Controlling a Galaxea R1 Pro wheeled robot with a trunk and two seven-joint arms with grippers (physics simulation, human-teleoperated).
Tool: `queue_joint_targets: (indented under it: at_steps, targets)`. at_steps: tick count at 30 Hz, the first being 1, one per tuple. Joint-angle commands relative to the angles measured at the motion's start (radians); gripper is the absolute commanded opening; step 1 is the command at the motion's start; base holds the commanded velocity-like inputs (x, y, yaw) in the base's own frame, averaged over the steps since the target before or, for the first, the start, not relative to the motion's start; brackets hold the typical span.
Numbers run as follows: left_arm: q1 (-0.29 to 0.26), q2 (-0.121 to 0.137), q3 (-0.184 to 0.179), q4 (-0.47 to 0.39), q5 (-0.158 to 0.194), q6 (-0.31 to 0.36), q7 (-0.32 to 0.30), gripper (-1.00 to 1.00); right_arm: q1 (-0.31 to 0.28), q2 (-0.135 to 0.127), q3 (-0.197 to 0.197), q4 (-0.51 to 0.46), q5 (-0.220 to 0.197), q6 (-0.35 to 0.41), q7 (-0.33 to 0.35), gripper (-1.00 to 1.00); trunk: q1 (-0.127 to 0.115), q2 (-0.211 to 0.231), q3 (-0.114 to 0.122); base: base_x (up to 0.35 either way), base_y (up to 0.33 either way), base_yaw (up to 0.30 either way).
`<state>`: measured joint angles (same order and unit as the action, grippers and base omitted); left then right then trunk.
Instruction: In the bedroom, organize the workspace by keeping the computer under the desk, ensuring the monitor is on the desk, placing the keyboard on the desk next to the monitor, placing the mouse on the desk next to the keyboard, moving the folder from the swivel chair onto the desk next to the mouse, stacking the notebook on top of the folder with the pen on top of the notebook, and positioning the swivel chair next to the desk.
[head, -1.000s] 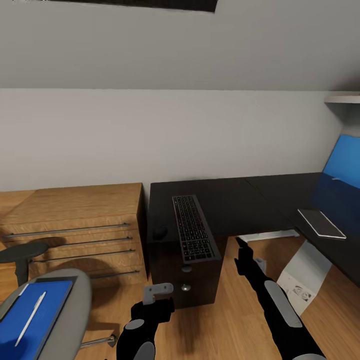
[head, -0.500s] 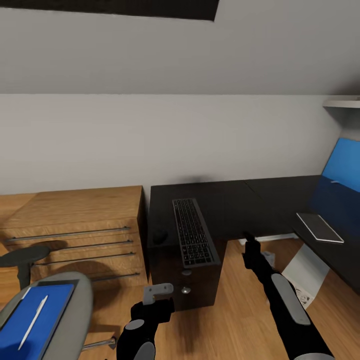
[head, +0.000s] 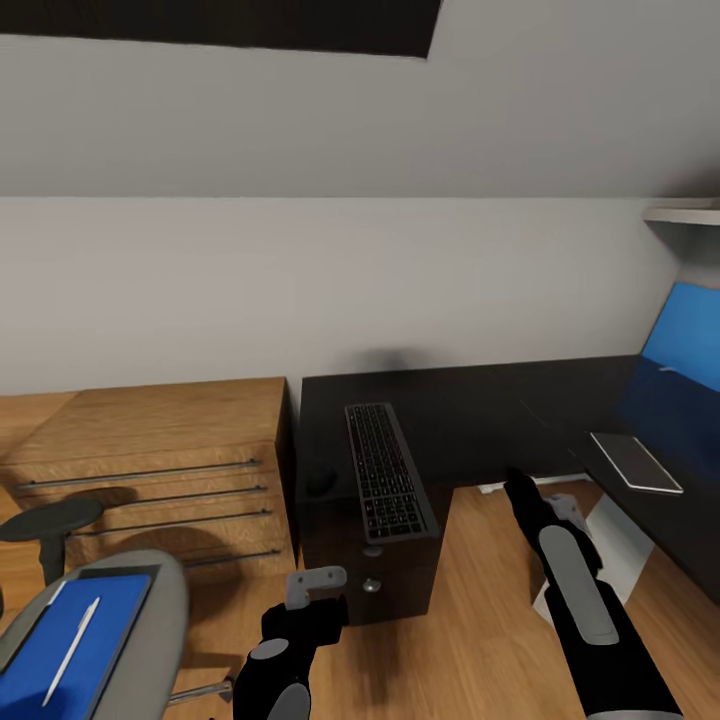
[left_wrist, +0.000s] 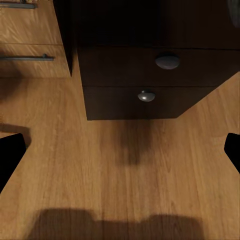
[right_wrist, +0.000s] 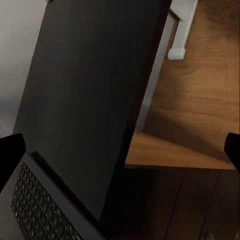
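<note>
A dark keyboard lies lengthwise on top of the black desk, above its black drawer cabinet. A small dark mouse sits left of the keyboard on the desk. The blue monitor stands on the desk at far right. On the grey swivel chair at lower left lies a blue folder with a white pen on it. My left gripper hangs open in front of the black cabinet. My right gripper is open, beside the black cabinet near the desk edge.
A wooden drawer unit with metal handles stands left of the black cabinet. A flat dark item with a white edge lies on the desk before the monitor. The white desk leg stands on the wooden floor. A shelf hangs at upper right.
My right arm has swung to the right, away from the black cabinet's side. The whole picture has slid down a little, so the camera moved. The left arm has stayed put.
</note>
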<state>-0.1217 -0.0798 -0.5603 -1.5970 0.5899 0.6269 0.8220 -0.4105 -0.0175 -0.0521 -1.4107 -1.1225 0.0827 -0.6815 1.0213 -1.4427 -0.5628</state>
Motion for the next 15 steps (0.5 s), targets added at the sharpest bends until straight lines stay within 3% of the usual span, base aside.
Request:
queue_joint_targets:
  at_steps: [1,6,11,12,15]
  targets:
    - [-0.001,0.0,-0.001,-0.001,0.008,0.002,0.009,1.0,-0.001,0.0,-0.001,-0.004,0.006,0.005,-0.004,1.0,-0.004,0.007,0.002,0.0,0.0,0.0]
    - [-0.001,0.0,-0.003,-0.001,0.008,0.002,0.01,1.0,-0.001,-0.001,0.006,-0.01,0.022,0.002,0.003,1.0,-0.012,0.021,0.008,0.0,0.0,0.0]
    - [-0.001,0.0,-0.005,-0.001,0.008,0.002,0.011,1.0,-0.001,-0.004,0.038,-0.023,0.05,0.004,0.033,1.0,-0.012,0.021,0.008,0.0,0.0,0.0]
    - [-0.001,0.0,-0.004,-0.001,0.008,0.002,0.01,1.0,-0.001,-0.006,0.058,-0.026,0.085,0.005,0.058,1.0,-0.012,0.021,0.008,0.0,0.0,0.0]
    - [-0.001,0.0,-0.003,0.0,0.007,0.002,0.01,1.0,0.0,-0.006,0.071,-0.025,0.167,0.007,0.078,1.0,-0.012,0.021,0.008,0.0,0.0,0.0]
